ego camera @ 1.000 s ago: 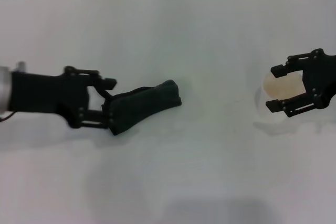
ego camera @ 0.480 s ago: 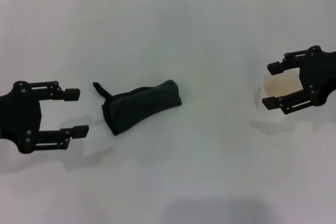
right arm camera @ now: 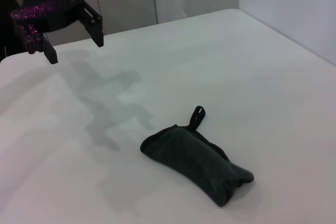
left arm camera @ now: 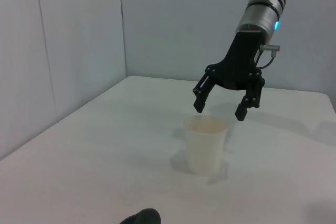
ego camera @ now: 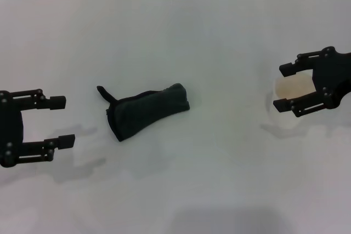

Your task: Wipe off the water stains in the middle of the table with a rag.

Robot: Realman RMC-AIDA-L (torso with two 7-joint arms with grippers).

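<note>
now the left gripper (ego camera: 62,121) is hovering with its fingers (ego camera: 56,102) spread apart and gripping nothing, well to the left of the rag (ego camera: 148,110) and apart from it; its body is running off the head view's left edge. the right gripper (ego camera: 283,87) is also hanging with its fingers (ego camera: 289,69) released, straddling the rim of a white paper cup (ego camera: 289,94) without touching it, as the left wrist view is showing more plainly, where the fingertips are sitting just above the cup's rim (left arm camera: 206,125).

the rag is lying flat on the white worktop (ego camera: 208,42) near the middle, folded, dark green-black, with its small loop (ego camera: 102,91) pointing toward the left gripper. in the left wrist view only a dark sliver of the rag (left arm camera: 142,217) is peeking in at the frame's edge.

the water stains are not making themselves out anywhere on the worktop; whether the rag is covering any cannot be told.
</note>
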